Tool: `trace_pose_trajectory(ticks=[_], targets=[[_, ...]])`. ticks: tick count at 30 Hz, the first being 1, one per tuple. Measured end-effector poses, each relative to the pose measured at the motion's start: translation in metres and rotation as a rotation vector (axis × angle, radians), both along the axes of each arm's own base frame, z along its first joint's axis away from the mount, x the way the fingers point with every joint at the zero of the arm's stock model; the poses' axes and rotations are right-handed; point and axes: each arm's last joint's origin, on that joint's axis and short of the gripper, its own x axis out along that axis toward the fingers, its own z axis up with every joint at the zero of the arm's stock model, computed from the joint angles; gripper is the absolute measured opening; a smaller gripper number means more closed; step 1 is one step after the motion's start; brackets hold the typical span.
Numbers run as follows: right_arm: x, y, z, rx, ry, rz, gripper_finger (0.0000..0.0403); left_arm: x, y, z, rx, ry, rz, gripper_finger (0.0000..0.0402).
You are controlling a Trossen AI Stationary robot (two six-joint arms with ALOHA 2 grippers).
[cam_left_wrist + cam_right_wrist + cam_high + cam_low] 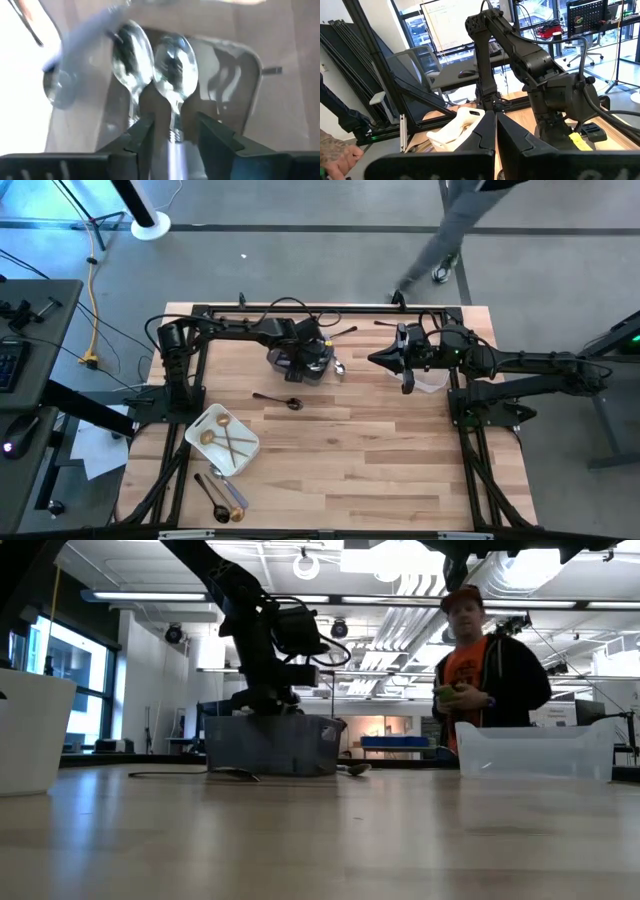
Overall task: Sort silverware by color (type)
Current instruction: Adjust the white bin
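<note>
My left gripper (172, 132), jaws apart over the grey plastic bin (300, 363) at upper centre, apparently releases a shiny silver lilac-handled spoon (175, 80): light, stiff, slippery, best gripped at the narrow neck; my right gripper (495, 132) waits closed.

The left arm reaches from its base at the worktop's left side across the far edge toward the middle, its wrist bent so the left gripper (305, 362) points straight down. Its two dark fingers (142, 131) stand parted with a gap between them. The right arm stretches in from the right side, held level, ending at the right gripper (385, 360), whose fingers (485, 131) are pressed together, pointing toward the left arm.
</note>
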Motion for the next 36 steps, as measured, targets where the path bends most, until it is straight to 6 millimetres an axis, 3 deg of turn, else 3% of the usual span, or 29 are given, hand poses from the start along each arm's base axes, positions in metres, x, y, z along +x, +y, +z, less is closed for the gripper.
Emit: trace_pose_trajectory(ticks=[7, 15, 20, 25, 30, 36], targets=[[0.000, 0.000, 0.000, 0.000, 0.000, 0.000, 0.0000, -0.001, 0.000, 0.002, -0.003, 0.014, 0.021, 0.0177], [0.000, 0.000, 0.000, 0.000, -0.001, 0.000, 0.0000, 0.003, 0.000, 0.020, 0.014, 0.008, 0.037, 0.0179], [0.000, 0.000, 0.000, -0.001, -0.004, 0.007, 0.0000, 0.011, 0.004, 0.064, -0.016, -0.079, 0.082, 0.0177], [0.000, 0.000, 0.000, -0.004, -0.004, 0.009, 0.0000, 0.007, 0.000, 0.121, -0.117, -0.380, 0.132, 0.0176], [0.000, 0.000, 0.001, -0.026, -0.007, 0.008, 0.0000, -0.017, -0.012, 0.172, -0.185, -0.664, 0.153, 0.0176], [0.000, 0.000, 0.001, -0.028, -0.009, 0.008, 0.0000, -0.056, -0.036, 0.208, -0.216, -0.930, 0.156, 0.0173]])
